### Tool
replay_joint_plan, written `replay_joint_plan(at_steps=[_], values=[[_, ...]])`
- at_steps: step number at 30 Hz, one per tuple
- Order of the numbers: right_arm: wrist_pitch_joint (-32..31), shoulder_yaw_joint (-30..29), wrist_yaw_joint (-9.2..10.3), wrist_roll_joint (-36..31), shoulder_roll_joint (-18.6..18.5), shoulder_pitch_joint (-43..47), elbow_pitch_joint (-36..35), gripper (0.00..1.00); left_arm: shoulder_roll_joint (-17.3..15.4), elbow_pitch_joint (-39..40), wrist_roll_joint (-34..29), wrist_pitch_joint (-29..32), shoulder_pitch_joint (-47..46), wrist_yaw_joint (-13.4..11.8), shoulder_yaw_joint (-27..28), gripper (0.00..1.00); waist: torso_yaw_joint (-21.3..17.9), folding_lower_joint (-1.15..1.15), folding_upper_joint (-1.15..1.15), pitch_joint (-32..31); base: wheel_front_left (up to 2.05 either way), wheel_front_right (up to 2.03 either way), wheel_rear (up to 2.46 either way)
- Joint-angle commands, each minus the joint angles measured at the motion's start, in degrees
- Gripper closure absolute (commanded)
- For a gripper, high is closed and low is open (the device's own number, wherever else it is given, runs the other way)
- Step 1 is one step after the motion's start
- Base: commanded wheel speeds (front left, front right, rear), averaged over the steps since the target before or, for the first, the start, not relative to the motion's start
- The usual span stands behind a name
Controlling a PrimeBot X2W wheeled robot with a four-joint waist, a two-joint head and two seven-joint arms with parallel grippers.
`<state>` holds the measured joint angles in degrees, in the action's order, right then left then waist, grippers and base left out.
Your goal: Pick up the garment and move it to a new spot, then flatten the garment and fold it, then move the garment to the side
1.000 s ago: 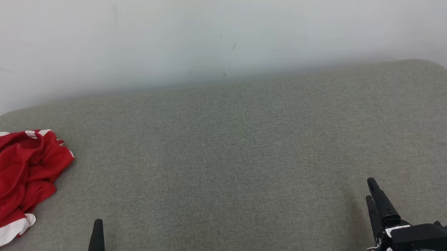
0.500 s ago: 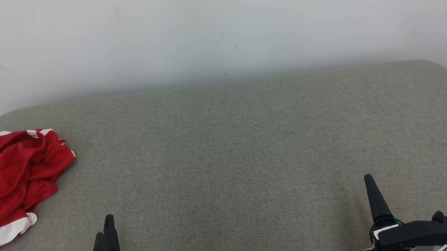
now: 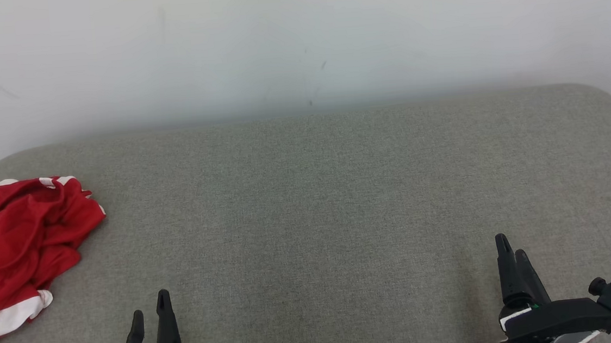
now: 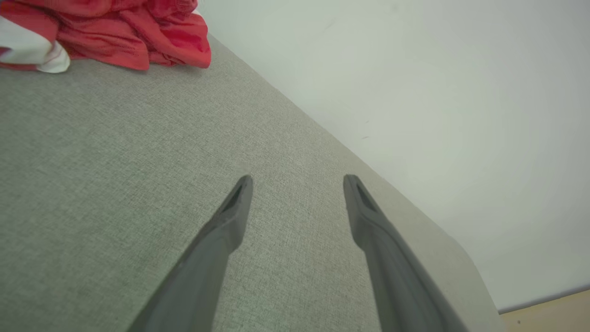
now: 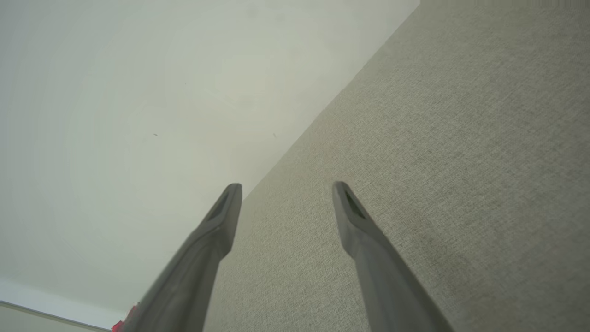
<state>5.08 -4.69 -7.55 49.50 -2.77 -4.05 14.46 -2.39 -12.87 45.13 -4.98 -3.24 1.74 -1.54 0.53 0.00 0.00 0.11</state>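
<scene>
At the far left of the grey fabric-covered desk (image 3: pixel 313 203), close to its rounded back corner: red garment (image 3: pixel 14 243) with white bands, crumpled in a loose heap, cut off by the head view's left edge. Not flattened, not folded, not touched by either arm.

At lower left of the head view: left end effector (image 3: pixel 150 303), fingers pointing up-view, tips apart, nothing between them. Sits right of the garment and nearer the robot, with bare fabric in between. Same in the left wrist view: left end effector (image 4: pixel 298 177) spread wide over bare desk, garment (image 4: pixel 115 27) in the top left corner, well apart from the tips.

At lower right of the head view: right end effector (image 3: pixel 511 245), turned so the two fingers nearly overlap, across the desk from the garment. In the right wrist view: right end effector (image 5: pixel 286 184) spread wide, empty, over bare fabric far from the desk's back edge. No contact with the surface.

Behind the desk: plain white wall (image 3: pixel 295 41), a few small dark marks. At the left wrist view's bottom right corner: strip of wood-tone floor (image 4: pixel 553 313).
</scene>
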Motion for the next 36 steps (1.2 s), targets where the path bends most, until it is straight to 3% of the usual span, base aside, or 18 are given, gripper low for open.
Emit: replay_joint_plan(at_steps=[1, 36], values=[[0.6, 0.1, 0.05, -2.0, -0.1, -1.0, -0.8, 0.00, -0.4, 0.9, -2.6, -0.7, 0.0, -0.2, -0.3, 0.00, 0.0, 0.00, 0.00, 0.0, 0.00, 0.00, 0.00], [5.8, -0.1, 0.08, -24.7, -0.1, -0.9, 1.5, 0.00, -2.0, 0.9, -26.0, -5.8, 0.4, -2.3, -4.9, 0.00, 0.7, 0.00, 0.00, -0.3, 0.00, 0.00, 0.00]])
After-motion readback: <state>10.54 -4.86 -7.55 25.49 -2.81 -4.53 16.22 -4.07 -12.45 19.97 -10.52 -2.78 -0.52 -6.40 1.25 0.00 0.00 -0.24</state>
